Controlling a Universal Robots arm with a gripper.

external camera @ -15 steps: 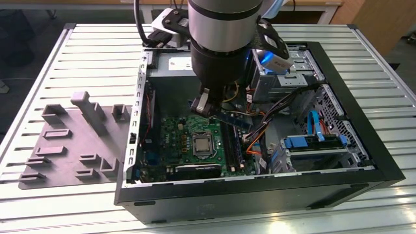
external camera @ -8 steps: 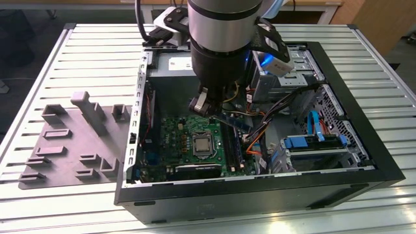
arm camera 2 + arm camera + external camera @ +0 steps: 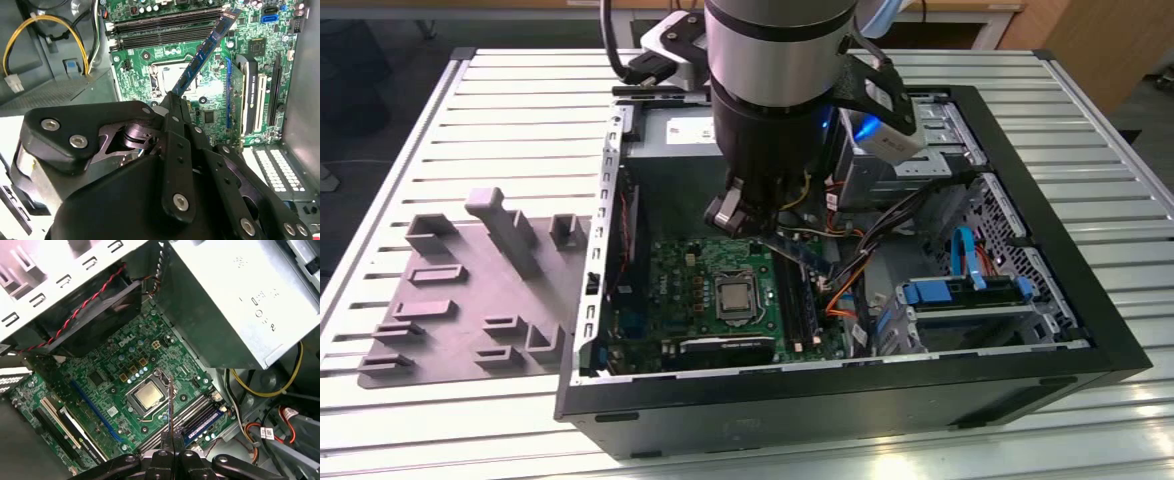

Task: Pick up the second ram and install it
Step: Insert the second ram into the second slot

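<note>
I log the black metal gripper [image 3: 173, 100] pinching a thin dark-blue memory stick [image 3: 205, 50] by one end, stick slanting out beyond the gripper toward long black motherboard slots [image 3: 160, 25], contact unclear.

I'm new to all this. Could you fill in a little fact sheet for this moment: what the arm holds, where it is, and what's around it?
Holding: the gripper is shut on the second ram, a thin dark stick
Ram pose: tilted, in the air above the motherboard, not seated in a slot
Nearest part: the long black memory slots
Setting: an open computer case on a slatted table
Beside the case: a grey tray with raised blocks, at the exterior view's left
</note>
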